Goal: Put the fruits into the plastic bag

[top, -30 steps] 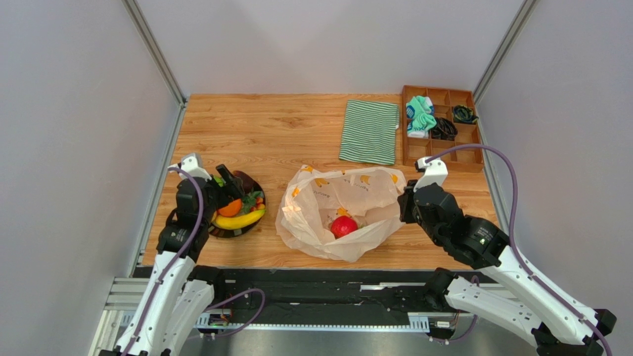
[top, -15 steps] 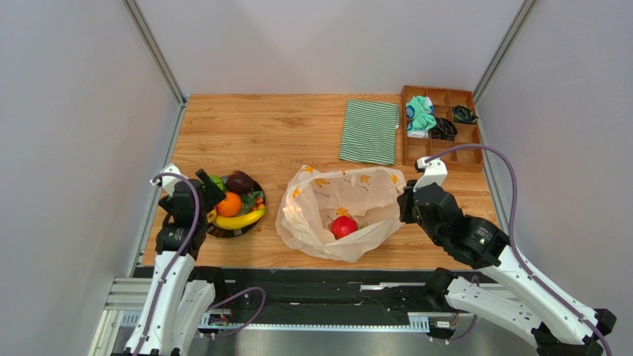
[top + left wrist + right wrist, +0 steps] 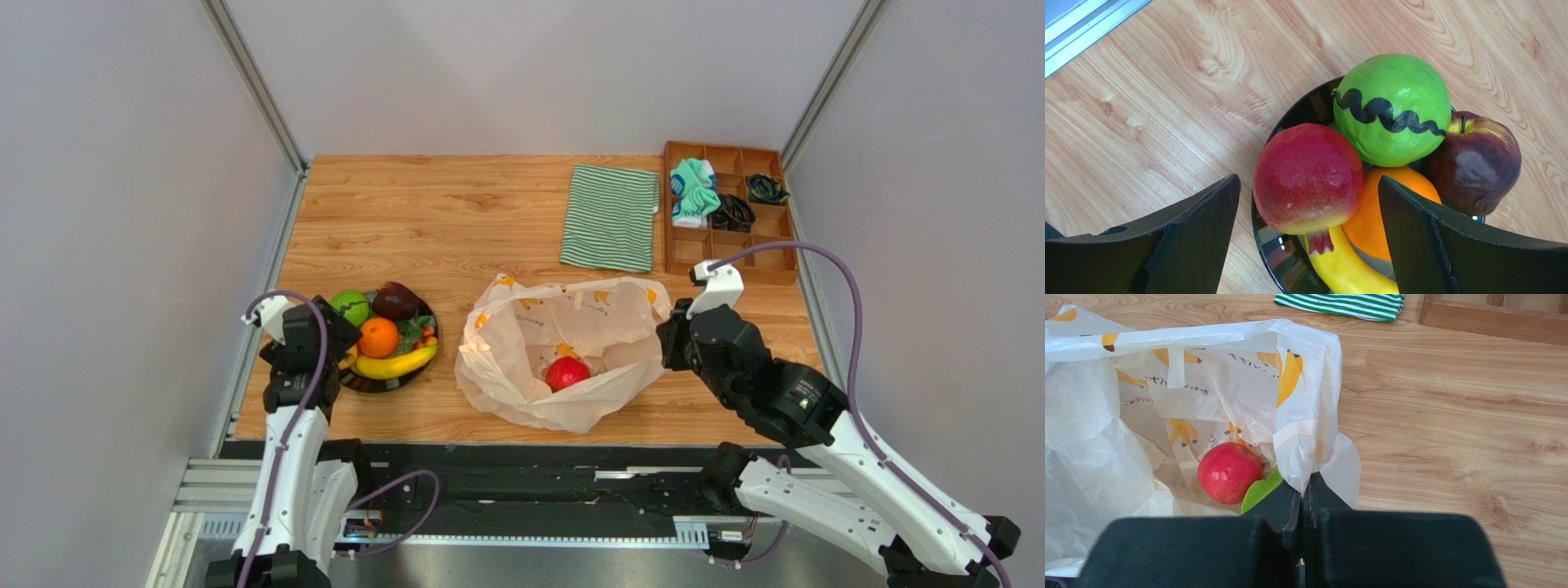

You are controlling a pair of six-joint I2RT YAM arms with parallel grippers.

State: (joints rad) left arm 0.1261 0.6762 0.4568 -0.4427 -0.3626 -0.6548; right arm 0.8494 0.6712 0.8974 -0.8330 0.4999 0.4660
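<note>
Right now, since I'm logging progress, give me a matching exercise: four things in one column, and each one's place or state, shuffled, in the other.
1 bright red apple
2 banana
3 right gripper
4 striped cloth

a in the dark bowl
b pinching the bag edge
c flat on the table, far side
d inside the bag

Pairs: 1-d, 2-a, 3-b, 4-c

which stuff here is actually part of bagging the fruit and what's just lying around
For the job: plastic bag with a red apple in it; green fruit, dark apple, orange, banana and pomegranate in the black bowl; right pincer, shut on the bag's edge.
Lying about: striped cloth; wooden tray with small items.
</note>
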